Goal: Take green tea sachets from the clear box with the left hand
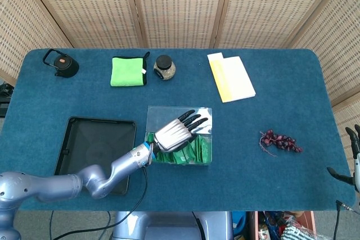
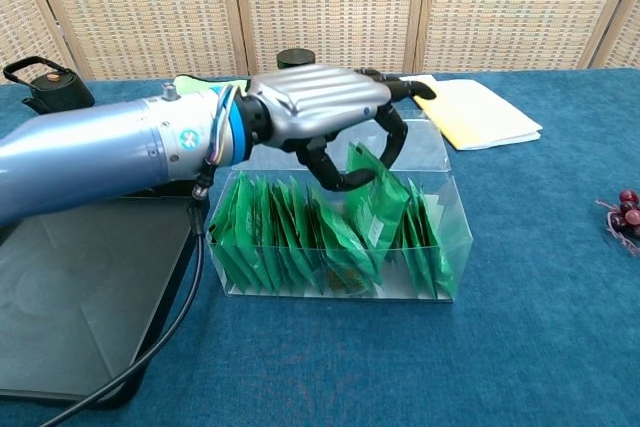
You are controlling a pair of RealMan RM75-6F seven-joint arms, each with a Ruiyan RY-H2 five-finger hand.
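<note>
The clear box (image 2: 455,237) stands mid-table, packed with upright green tea sachets (image 2: 270,237). My left hand (image 2: 315,107) hovers over its middle and pinches one green sachet (image 2: 378,202) between thumb and fingers. That sachet is raised higher than its neighbours, its lower part still inside the box. From the head view, the left hand (image 1: 174,132) covers the clear box (image 1: 169,111), with sachets (image 1: 199,151) showing at the near side. My right hand (image 1: 353,158) shows only at the far right edge, fingers apart, holding nothing.
A black tray (image 1: 95,139) lies left of the box. Along the far edge sit a black kettle (image 1: 61,64), a green cloth (image 1: 128,71), a dark-lidded jar (image 1: 164,67) and a yellow-white booklet (image 1: 230,77). Purple grapes (image 1: 279,141) lie to the right.
</note>
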